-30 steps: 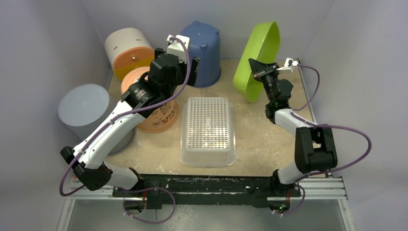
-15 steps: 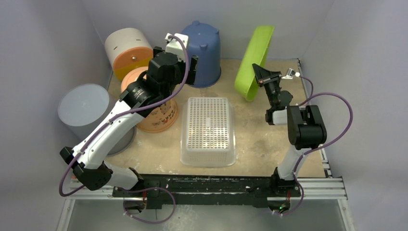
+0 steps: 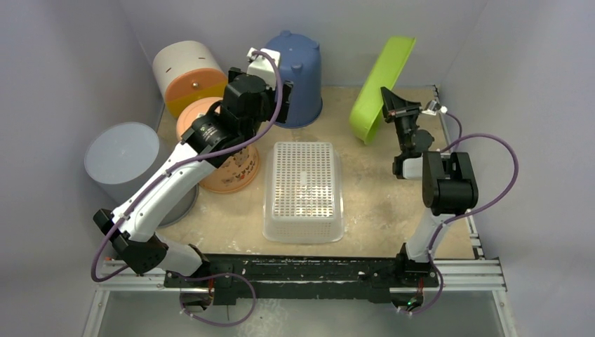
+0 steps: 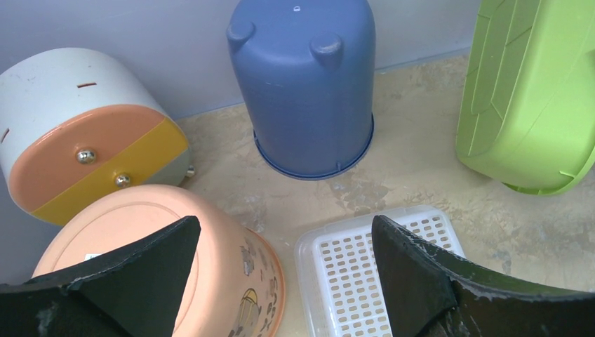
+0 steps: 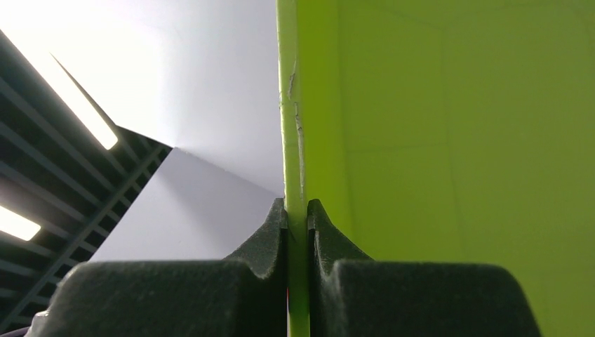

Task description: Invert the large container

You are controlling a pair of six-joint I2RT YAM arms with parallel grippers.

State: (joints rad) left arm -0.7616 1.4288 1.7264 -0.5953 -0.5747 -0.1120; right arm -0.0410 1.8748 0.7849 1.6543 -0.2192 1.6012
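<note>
The large container is a lime-green tub standing almost on edge at the back right, its lower end on the table and its top leaning toward the back wall. My right gripper is shut on the tub's thin rim. In the right wrist view the rim runs straight up between the two pads of the gripper. The tub's ribbed outer side shows in the left wrist view. My left gripper hangs open above the table near the blue bucket, with nothing between its fingers.
An upturned blue bucket stands at the back. A white-and-orange drum lies on its side at the back left. An upturned peach bowl, a grey cylinder and an upturned white perforated basket sit nearer.
The right gripper has tipped the green tub from showing its open side to nearly edge-on and moved it slightly right. The right arm has folded. The left gripper has shifted slightly right.
</note>
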